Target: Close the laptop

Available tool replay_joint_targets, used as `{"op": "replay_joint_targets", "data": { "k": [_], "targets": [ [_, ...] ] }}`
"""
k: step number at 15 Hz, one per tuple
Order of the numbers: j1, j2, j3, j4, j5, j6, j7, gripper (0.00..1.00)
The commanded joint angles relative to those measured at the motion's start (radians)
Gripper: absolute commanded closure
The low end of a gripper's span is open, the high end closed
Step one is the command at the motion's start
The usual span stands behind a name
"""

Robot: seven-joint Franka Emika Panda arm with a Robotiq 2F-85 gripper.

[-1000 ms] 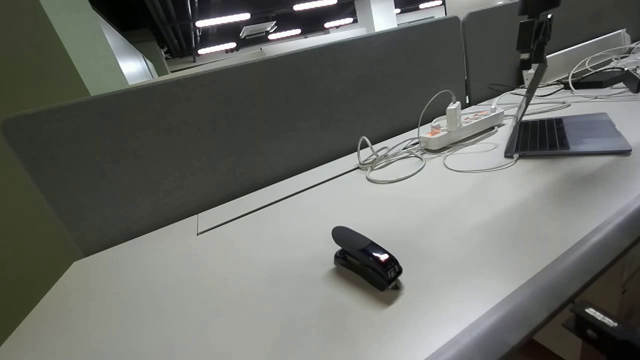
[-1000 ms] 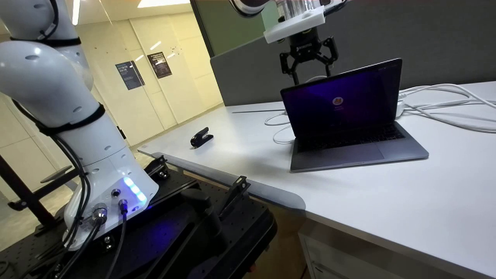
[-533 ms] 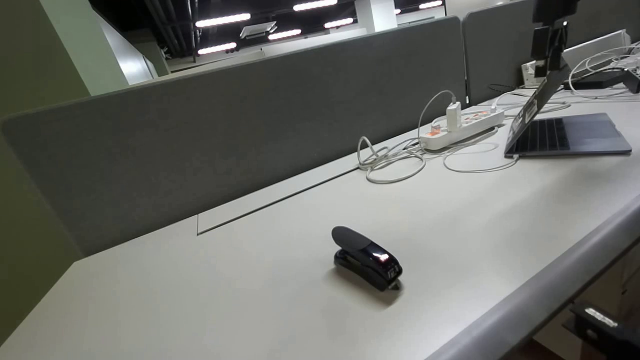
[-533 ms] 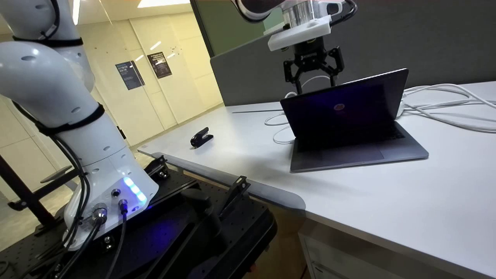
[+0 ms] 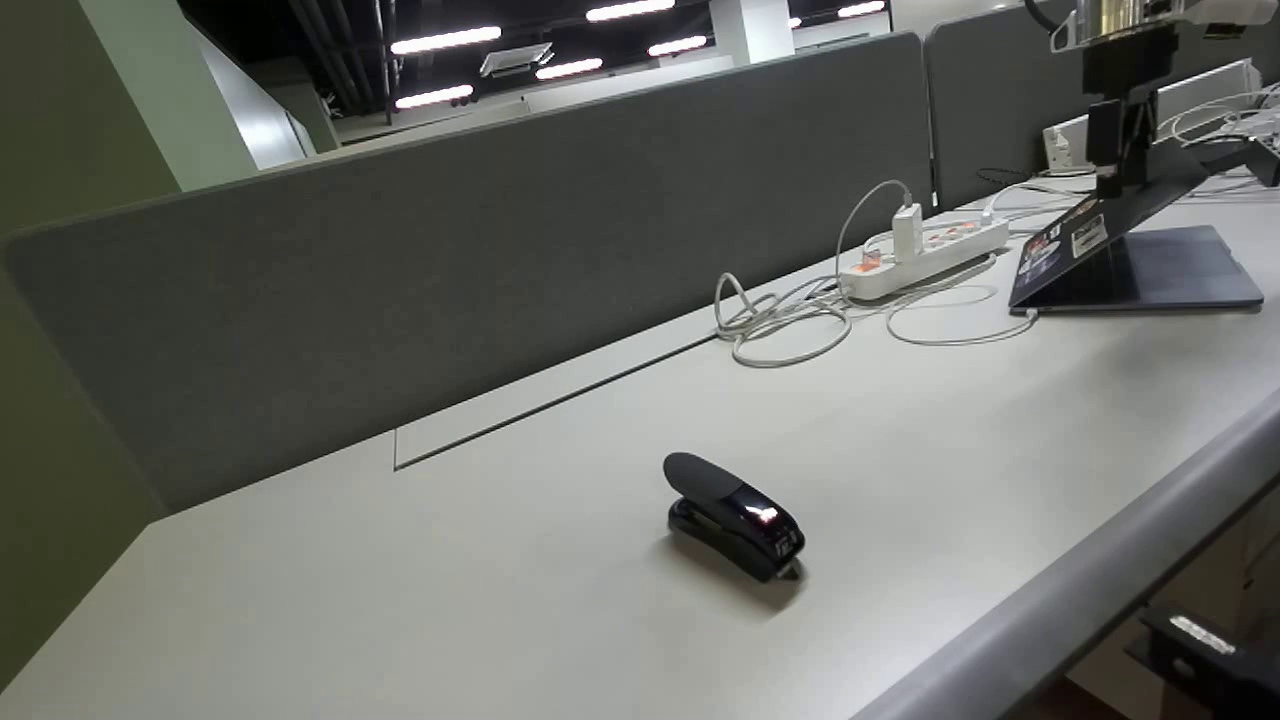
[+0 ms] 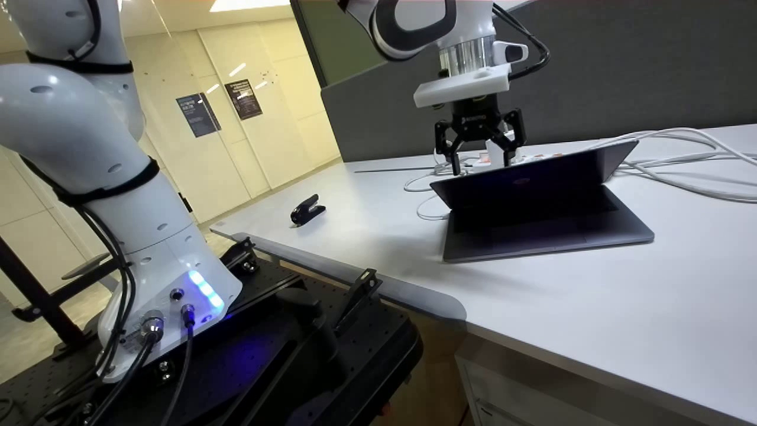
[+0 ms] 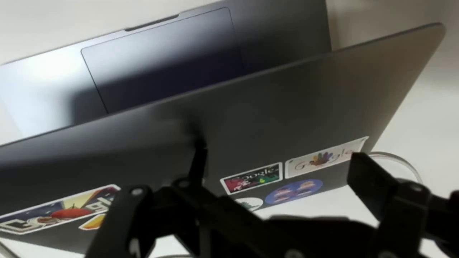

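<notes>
The silver-grey laptop (image 6: 550,236) stands on the desk with its lid tilted low over the keyboard. Its lid (image 5: 1120,215) shows its outer face with stickers in an exterior view. In the wrist view the lid (image 7: 258,107) slants across the picture, with the trackpad beyond its top edge. My gripper (image 6: 482,165) is behind the lid, pointing down, with its two fingers spread and nothing between them. It also shows over the lid in an exterior view (image 5: 1120,185). In the wrist view the gripper (image 7: 279,157) has one fingertip at the lid's outer face, seemingly touching it.
A white power strip (image 5: 925,262) with looped cables (image 5: 785,325) lies behind the laptop, along the grey partition (image 5: 560,270). A white cable plugs into the laptop's side. A black stapler (image 5: 735,515) lies on the desk, also seen in an exterior view (image 6: 307,210).
My gripper has moved down and toward the laptop's front. The lid has tilted from nearly upright to low over the keyboard. The base and stapler have not moved.
</notes>
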Motion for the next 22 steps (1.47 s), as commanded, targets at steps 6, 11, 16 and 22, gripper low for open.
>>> {"op": "replay_joint_targets", "data": {
  "k": [6, 11, 16, 22],
  "targets": [
    [-0.016, 0.096, -0.002, 0.004, -0.04, 0.062, 0.072, 0.0],
    [-0.019, 0.159, 0.004, 0.01, -0.077, 0.117, 0.11, 0.0],
    [-0.034, 0.201, 0.008, 0.014, -0.094, 0.157, 0.147, 0.0],
    [-0.061, 0.217, 0.004, 0.012, -0.112, 0.179, 0.166, 0.0]
  ]
}}
